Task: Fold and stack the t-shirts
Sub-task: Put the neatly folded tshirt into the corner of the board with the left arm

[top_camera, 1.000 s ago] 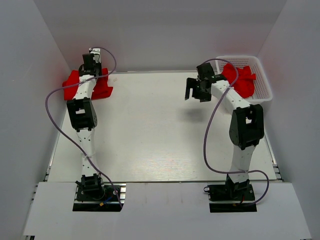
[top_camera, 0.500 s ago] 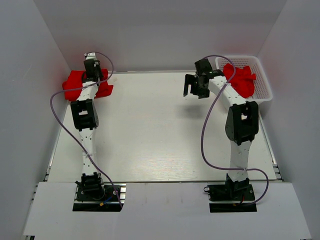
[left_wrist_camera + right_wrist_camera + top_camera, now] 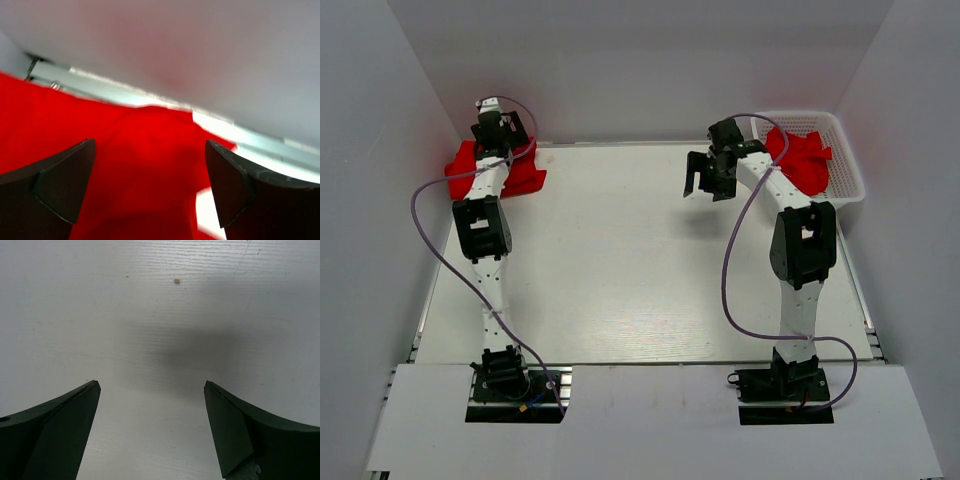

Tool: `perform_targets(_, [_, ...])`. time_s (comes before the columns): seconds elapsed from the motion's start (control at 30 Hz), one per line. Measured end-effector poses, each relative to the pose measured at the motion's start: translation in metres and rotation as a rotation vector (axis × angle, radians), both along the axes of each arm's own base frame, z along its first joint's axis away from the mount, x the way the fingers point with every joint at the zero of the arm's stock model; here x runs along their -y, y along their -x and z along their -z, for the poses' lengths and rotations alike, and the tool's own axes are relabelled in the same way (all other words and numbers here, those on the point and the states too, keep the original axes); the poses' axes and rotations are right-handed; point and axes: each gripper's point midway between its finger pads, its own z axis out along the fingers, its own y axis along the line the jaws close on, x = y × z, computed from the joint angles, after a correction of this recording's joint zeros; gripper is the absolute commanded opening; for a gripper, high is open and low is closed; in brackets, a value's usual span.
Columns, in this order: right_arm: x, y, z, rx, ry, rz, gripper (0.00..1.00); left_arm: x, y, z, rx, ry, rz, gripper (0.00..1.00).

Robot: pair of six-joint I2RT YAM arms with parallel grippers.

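Left side first: left gripper [image 3: 150,145] with jaws spread wide, gripping nothing, low over the red fabric t-shirt [image 3: 525,176] bunched far left of the white plastic mesh basket [image 3: 848,190], along the same back edge of the white table [image 3: 620,270]. Could drag a loose layer upward on lifting away and undo the fold, given fingers so close to the cloth. Pose of the left arm: stretched nearly straight out from its base, wrist tipped down at the far end.

Right gripper [image 3: 706,186] just left of the basket, jaws fully open and empty, above bare table. Likely to pinch several layers of the 2nd red t-shirt [image 3: 806,160] crumpled inside the basket, or to catch the mesh wall on reaching in. Pose of the right arm: upright, elbow bent, forearm angled leftward away from the basket.
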Motion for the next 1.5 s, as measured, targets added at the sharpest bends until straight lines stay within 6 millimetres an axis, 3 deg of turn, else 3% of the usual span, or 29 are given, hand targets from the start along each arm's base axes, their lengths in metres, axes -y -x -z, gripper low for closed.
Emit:
perform_targets(0.13, [0.000, 0.011, 0.007, -0.028, -0.009, -0.011, 0.90, 0.009, 0.028, -0.023, -0.073, -0.030, 0.036, 1.00])
perform_targets(0.27, [0.000, 0.024, 0.012, -0.055, -0.017, -0.024, 0.90, 0.030, 0.063, -0.049, -0.123, -0.063, 0.107, 1.00])
perform_targets(0.37, [-0.001, 0.027, 0.013, -0.052, -0.027, -0.034, 0.90, 0.044, 0.080, -0.057, -0.152, -0.108, 0.156, 0.96])
perform_targets(0.47, [0.000, 0.031, 0.016, -0.063, -0.030, -0.037, 0.90, 0.055, 0.084, -0.048, -0.193, -0.152, 0.195, 0.89])
perform_targets(0.7, [0.002, 0.037, 0.019, -0.063, -0.028, -0.035, 0.90, 0.068, 0.096, 0.001, -0.356, -0.213, 0.242, 0.80])
perform_targets(0.8, [0.003, 0.039, 0.019, -0.064, -0.025, -0.032, 0.90, 0.068, 0.103, 0.021, -0.417, -0.225, 0.245, 0.72])
perform_targets(1.03, [0.006, 0.042, 0.022, -0.074, -0.016, -0.024, 0.90, 0.066, 0.108, 0.028, -0.444, -0.242, 0.236, 0.47])
perform_targets(1.37, [0.008, 0.043, 0.025, -0.078, -0.005, -0.016, 0.90, 0.069, 0.113, 0.032, -0.467, -0.253, 0.234, 0.48])
perform_targets(1.5, [0.009, 0.043, 0.025, -0.078, -0.001, -0.013, 0.90, 0.066, 0.115, 0.034, -0.480, -0.264, 0.218, 0.35])
